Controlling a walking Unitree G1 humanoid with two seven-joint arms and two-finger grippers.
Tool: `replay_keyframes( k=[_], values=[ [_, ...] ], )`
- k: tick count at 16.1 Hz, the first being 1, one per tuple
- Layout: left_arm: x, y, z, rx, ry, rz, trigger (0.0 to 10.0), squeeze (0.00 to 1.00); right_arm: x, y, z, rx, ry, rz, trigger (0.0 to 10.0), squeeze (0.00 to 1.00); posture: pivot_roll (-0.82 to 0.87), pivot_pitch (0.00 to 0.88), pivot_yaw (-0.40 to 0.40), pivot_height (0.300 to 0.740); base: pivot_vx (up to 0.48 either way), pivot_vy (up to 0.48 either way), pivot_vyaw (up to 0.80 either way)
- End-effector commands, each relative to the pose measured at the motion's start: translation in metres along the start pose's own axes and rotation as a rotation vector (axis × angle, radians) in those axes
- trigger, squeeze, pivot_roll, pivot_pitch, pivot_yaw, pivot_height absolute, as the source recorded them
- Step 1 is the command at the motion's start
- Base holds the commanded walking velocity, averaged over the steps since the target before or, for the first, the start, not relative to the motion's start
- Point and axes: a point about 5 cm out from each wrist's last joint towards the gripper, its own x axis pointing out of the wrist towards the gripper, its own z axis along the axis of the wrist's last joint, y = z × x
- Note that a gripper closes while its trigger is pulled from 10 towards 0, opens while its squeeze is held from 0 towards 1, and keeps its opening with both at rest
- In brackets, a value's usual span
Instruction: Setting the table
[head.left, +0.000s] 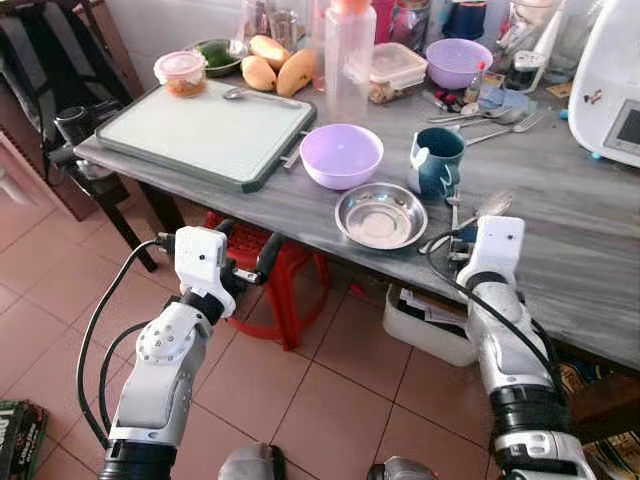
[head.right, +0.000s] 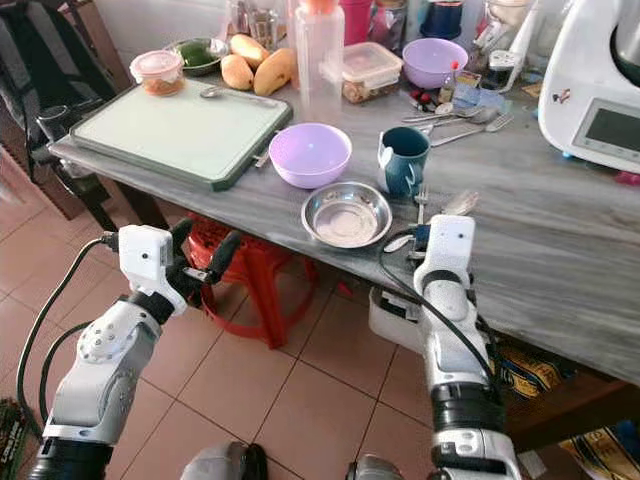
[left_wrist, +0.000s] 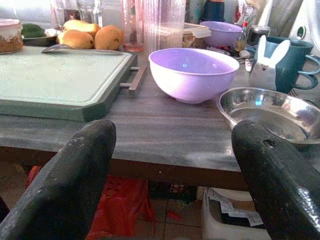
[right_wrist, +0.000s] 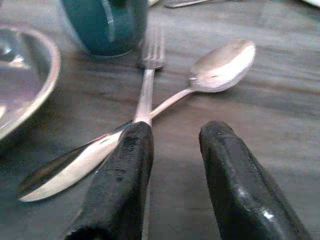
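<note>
- The right gripper (right_wrist: 172, 150) reached over the grey table (head.left: 560, 200), fingers slightly spread above the crossed fork (right_wrist: 148, 82) and spoon (right_wrist: 220, 65), gripping nothing.
- The left gripper (head.left: 248, 262) hung before the table's near edge, fingers wide apart.
- The shiny fork and spoon lay just right of the steel bowl (head.left: 380, 215), before the teal mug (head.left: 437, 160).
- No writing was readable.

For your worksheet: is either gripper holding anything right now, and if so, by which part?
Nothing is held. The right gripper is open over the crossed fork and spoon handles; the left gripper is open, short of the table.
</note>
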Motion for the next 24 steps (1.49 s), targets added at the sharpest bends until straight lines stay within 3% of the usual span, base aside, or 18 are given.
replay_keyframes(
  k=[1,2,3,4,5,10,15,18,19,24],
  values=[
    [-0.002,0.000,0.001,0.015,0.000,0.001,10.0,0.00,0.003,0.005,0.003,-0.007,0.014,0.017,4.9,0.00,0.02,0.032,0.058,0.740,0.000,0.000,0.00],
    [-0.002,0.000,0.001,0.015,0.003,0.001,10.0,0.00,0.004,0.008,0.002,-0.003,0.028,0.026,8.0,0.00,0.02,0.035,0.057,0.740,0.000,0.000,0.00],
    [-0.003,0.000,0.001,0.016,0.004,0.000,10.0,0.00,0.006,0.010,0.002,-0.001,0.035,0.035,8.8,0.00,0.03,0.040,0.059,0.740,0.000,0.000,0.00],
    [-0.003,0.000,0.001,0.016,0.004,0.000,10.0,0.00,0.006,0.010,0.002,-0.002,0.037,0.036,8.8,0.00,0.03,0.040,0.059,0.740,0.000,0.000,0.00],
    [-0.003,0.000,0.002,0.017,0.004,0.000,10.0,0.00,0.007,0.012,0.002,-0.002,0.034,0.049,10.0,0.00,0.03,0.046,0.061,0.740,0.000,0.000,0.00],
    [-0.007,0.001,0.002,0.023,0.008,0.001,10.0,0.00,0.017,0.013,-0.005,0.021,0.117,0.064,10.0,0.00,0.03,0.068,0.054,0.740,0.000,0.000,0.00],
    [-0.008,-0.001,0.001,0.015,0.016,0.001,10.0,0.00,0.011,0.006,-0.015,0.028,0.172,0.061,10.0,0.00,0.02,0.066,0.049,0.740,0.000,0.000,0.00],
    [-0.008,-0.001,0.000,0.012,0.019,-0.002,10.0,0.00,-0.009,-0.002,-0.024,0.025,0.201,0.025,9.6,0.00,0.01,0.060,0.050,0.740,0.000,0.000,0.00],
    [-0.007,-0.001,0.000,0.012,0.019,-0.006,10.0,0.00,-0.021,-0.006,-0.027,0.033,0.207,-0.002,9.9,0.00,0.01,0.058,0.051,0.740,0.000,0.000,0.00],
    [-0.005,0.000,0.000,0.015,0.020,-0.012,10.0,0.00,-0.044,-0.014,-0.032,0.032,0.219,-0.045,9.5,0.00,0.00,0.051,0.058,0.740,0.000,0.000,0.00]
  ],
)
